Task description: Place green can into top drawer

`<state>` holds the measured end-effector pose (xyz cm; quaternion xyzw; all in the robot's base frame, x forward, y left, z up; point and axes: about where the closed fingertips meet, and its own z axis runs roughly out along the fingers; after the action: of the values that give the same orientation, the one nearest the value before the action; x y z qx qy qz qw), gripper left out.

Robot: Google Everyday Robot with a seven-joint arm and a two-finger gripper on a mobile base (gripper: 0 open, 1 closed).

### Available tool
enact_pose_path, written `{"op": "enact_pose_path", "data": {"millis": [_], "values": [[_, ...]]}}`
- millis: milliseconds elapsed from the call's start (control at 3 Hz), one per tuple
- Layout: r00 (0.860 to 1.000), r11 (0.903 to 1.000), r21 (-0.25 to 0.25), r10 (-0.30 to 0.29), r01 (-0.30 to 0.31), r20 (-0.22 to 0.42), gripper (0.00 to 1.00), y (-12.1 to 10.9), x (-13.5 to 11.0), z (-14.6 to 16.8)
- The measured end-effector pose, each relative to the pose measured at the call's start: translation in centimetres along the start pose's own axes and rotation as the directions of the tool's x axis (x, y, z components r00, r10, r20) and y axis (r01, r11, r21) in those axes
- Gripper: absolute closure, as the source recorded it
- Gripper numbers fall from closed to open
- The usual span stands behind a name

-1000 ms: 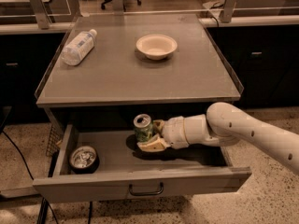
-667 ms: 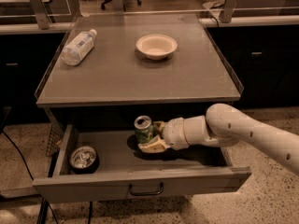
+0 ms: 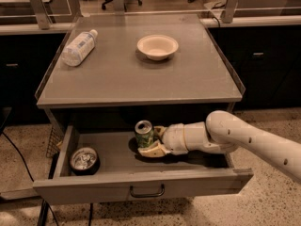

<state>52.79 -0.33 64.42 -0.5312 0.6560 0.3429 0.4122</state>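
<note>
The green can (image 3: 144,134) stands upright inside the open top drawer (image 3: 94,190), near its middle, and your pincer (image 3: 151,141) is clamped around it from the right. You'll see a dark can (image 3: 84,159) sitting in the drawer's left corner.

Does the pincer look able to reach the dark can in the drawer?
Probably yes: the top drawer is open, and only bare floor separates the pincer, at the green can, from the dark can.
</note>
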Motion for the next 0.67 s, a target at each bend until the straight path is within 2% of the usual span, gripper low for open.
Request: {"op": "enact_pose_path", "data": {"millis": [667], "values": [[0.998,0.9996,-0.027,0.003,-0.001,0.062,1.0,0.8,0.7,2.1]]}}
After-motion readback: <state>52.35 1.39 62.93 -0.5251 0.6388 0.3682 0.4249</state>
